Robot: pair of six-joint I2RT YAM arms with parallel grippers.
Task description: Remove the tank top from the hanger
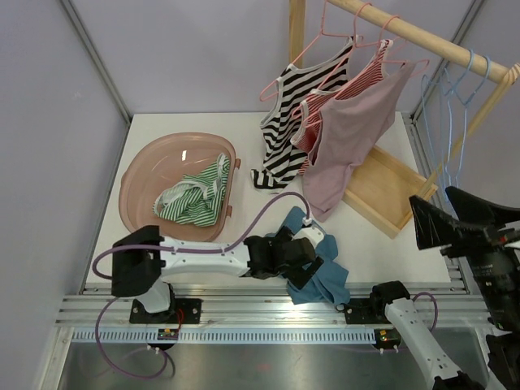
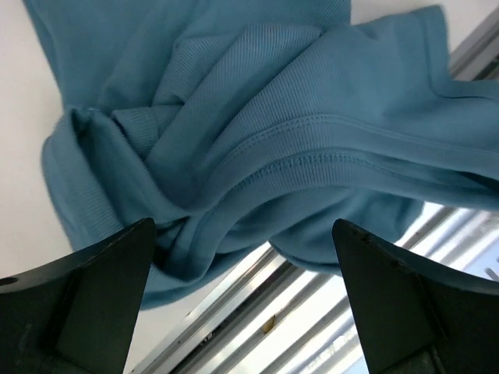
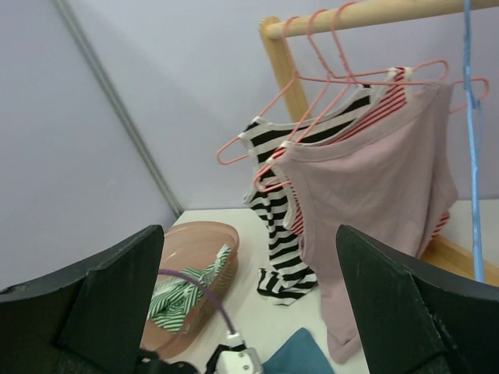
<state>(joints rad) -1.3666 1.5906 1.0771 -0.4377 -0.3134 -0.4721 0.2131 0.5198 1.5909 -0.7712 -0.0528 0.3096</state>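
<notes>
Left pincer [image 2: 243, 226] was spread wide, pinching nothing, low over the crumpled blue tank top [image 2: 296, 117]. The cloth lay just beyond the fingertips [image 2: 125, 257], at the near edge of the counter [image 1: 203, 126], partly overhanging the aluminium rail [image 2: 257, 312]. Right pincer [image 3: 249, 234] was also spread and empty, held up at the right, facing the wooden rack [image 3: 374, 13]. The pink tank top [image 3: 374, 179] and black-striped tank top [image 3: 284, 226] hung there, well apart from both pincers.

White tabletop [image 1: 366, 236]. Far left: round translucent pink plastic basin [image 1: 134, 175]. Far right: flat pale wooden tray-like rack base [image 1: 382, 191], set at an angle. Near edge, centre: crumpled teal-blue ribbed garment [image 1: 325, 276], part overhanging the aluminium rail [image 1: 244, 309].
</notes>
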